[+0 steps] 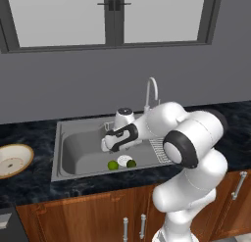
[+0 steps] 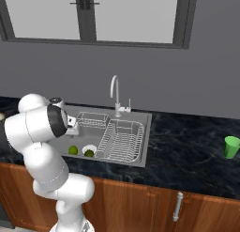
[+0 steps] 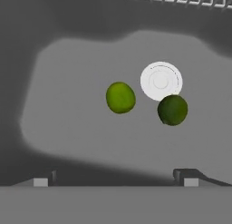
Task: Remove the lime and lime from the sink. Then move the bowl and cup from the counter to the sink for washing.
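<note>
tool wide open above upright, near-round brighter lime and darker lime

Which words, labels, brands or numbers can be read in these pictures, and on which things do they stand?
None: no readable text, label, brand or number stands on the limes, the cup, the bowl, the sink or the counter.

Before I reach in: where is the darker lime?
In the sink, the darker lime sits beside the white drain, right of the brighter lime.
</note>
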